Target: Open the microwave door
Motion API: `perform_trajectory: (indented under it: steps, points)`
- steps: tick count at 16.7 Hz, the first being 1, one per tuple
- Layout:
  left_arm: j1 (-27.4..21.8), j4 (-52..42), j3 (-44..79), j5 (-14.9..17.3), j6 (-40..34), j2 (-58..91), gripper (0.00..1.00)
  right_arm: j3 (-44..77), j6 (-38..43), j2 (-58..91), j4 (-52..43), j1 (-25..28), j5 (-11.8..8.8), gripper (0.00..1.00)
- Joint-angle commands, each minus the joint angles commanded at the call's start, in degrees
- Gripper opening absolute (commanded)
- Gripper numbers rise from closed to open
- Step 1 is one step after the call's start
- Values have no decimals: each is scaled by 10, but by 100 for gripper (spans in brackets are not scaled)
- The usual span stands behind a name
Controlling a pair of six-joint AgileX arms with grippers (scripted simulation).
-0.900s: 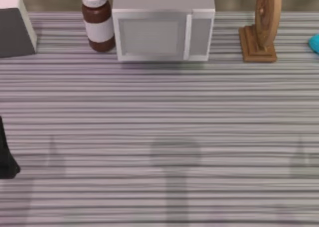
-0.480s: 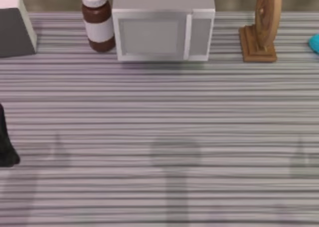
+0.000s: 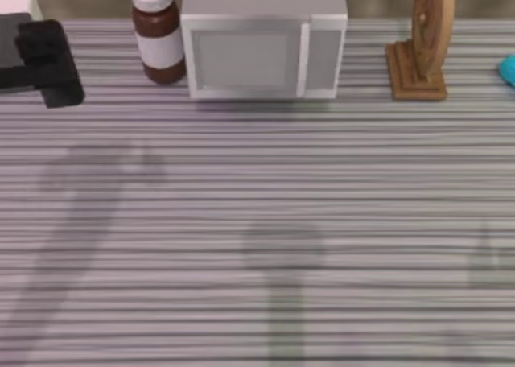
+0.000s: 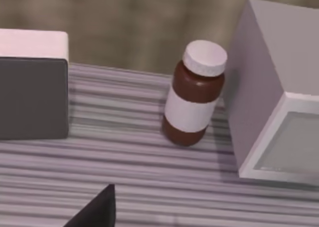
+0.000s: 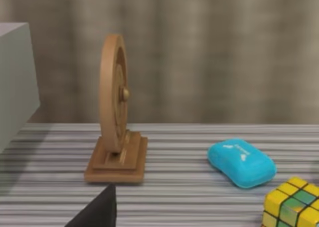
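The left pincer (image 3: 50,65) hovers over the far left of the striped tabletop (image 3: 257,222), in front of the grey-and-white slanted box (image 3: 16,5); whether it is released or clenched I cannot tell; to its right stands a brown bottle (image 3: 158,33) with a white cap, and just beyond that the microwave (image 3: 264,39) at the back edge; the microwave door (image 3: 244,59) lies flush and closed, its vertical handle bar (image 3: 303,59) on the side away from the pincer, beside the control panel (image 3: 323,57); farther right sit a wooden wheel stand (image 3: 422,41), a blue soap bar (image 5: 241,163) and a colour cube (image 5: 291,204); the right arm is out of the top view.
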Motion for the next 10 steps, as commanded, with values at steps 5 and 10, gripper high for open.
perform_trajectory:
  steps: [5, 10]
  points:
    - [-99, -89, 299, -58, -91, 328, 100, 0, 0, 0, 0, 0, 0, 100]
    - [-183, -176, 531, -108, -164, 597, 100, 0, 0, 0, 0, 0, 0, 100]
